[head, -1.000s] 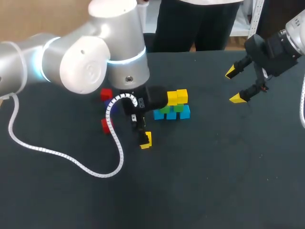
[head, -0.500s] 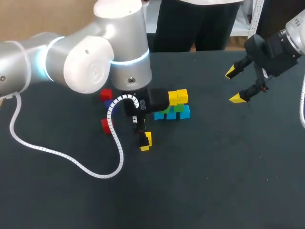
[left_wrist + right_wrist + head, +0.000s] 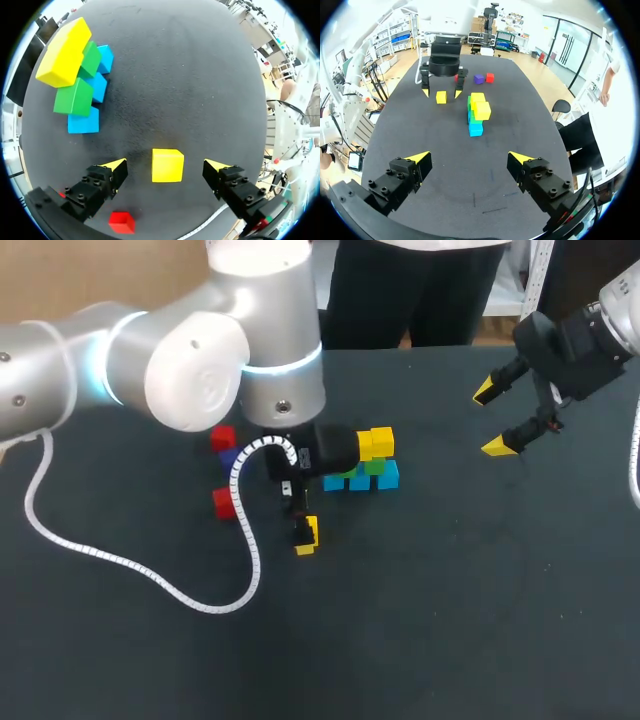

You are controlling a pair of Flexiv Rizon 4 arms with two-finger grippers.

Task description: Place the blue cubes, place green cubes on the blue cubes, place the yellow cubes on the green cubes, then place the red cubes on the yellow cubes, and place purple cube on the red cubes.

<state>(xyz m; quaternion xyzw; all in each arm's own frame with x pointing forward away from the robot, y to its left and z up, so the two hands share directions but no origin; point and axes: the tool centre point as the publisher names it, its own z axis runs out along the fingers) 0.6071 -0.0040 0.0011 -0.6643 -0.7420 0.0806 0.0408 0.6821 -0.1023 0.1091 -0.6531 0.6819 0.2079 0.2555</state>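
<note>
- Sitting flat on the table (image 3: 200, 75), the loose yellow cube (image 3: 167, 165) lies squarely between the two yellow fingertips of the left gripper (image 3: 441, 94). A clear gap shows on each side.
- Its side faces look roughly square to the fingertips, so I judge that closing calls for no twist of the wrist. How high the tips stand above the table is hard to tell.
- That left gripper is spread wide and grasps nothing, with neither tip touching the cube.
- The stack stands ahead of this gripper and off to one side, apart from the loose cube. It has blue cubes (image 3: 84, 121) at the base, green cubes (image 3: 74, 96) on them and yellow cubes (image 3: 65, 52) on top.
- The green cube nearest the gripper seems bare on top, which is probably where the loose cube belongs. The carry would be short, forward and sideways.
- One red cube (image 3: 121, 222) lies just behind the fingers, and the purple cube (image 3: 479, 78) sits on the other side of the gripper from the stack with another red one beside it. Both colours are for later layers.
- The right gripper (image 3: 490, 420) hangs well apart from the stack with its fingers wide and empty. The left arm is plainly the nearer one.
</note>
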